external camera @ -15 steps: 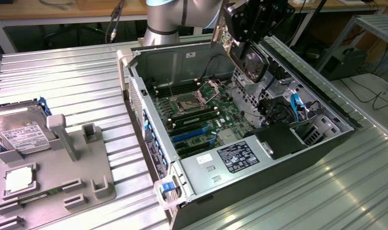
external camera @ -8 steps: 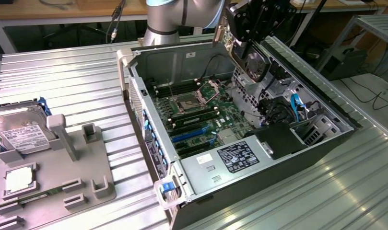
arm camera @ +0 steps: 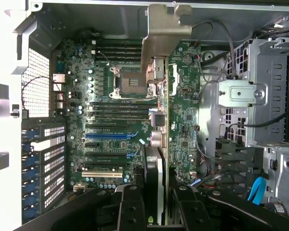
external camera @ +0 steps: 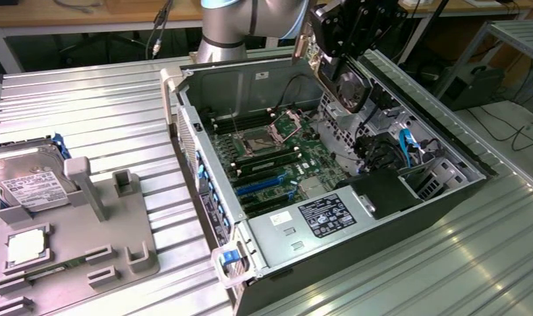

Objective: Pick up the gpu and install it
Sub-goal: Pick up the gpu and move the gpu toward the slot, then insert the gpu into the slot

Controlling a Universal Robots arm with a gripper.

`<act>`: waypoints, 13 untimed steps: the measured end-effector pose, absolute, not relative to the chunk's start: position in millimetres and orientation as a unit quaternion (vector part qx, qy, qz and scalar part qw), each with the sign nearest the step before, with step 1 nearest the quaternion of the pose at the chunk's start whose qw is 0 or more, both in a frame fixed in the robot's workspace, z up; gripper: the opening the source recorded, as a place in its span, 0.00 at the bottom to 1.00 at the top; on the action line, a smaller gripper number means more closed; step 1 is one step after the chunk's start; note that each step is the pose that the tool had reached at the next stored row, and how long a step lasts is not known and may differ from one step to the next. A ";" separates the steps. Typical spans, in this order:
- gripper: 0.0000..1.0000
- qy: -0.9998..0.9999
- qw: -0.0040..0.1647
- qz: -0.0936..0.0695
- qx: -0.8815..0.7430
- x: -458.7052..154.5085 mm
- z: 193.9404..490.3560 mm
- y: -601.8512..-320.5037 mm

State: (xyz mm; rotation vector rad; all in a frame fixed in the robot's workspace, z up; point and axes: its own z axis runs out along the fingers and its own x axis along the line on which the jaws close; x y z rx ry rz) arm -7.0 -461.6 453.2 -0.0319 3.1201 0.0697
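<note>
My pincer (arm camera: 156, 214) is clamped on the gpu (arm camera: 154, 178) — a thin black card with a round fan and a silver end bracket (arm camera: 160, 33). I hold it on edge above the open grey metal computer case (external camera: 189, 131), so its connector edge faces the green motherboard (arm camera: 111, 96); it is not seated. Inside the case, room is tight — the silver drive cage (arm camera: 267, 86) crowds one side, and the blue slots (arm camera: 108, 136) lie bare on the other.

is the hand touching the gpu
Touching. In the wrist view the hand is clamped on the gpu, seen edge-on, pressing against both of its faces with no gap.
</note>
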 end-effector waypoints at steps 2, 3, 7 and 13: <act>0.28 1.000 0.010 0.022 -0.010 -7.0 453.2 -461.6; 0.28 1.000 0.010 0.022 -0.011 -7.0 453.2 -461.6; 0.28 0.998 0.009 0.023 -0.058 -7.0 453.2 -461.6; 0.28 0.991 0.008 0.023 -0.128 -7.0 453.2 -461.6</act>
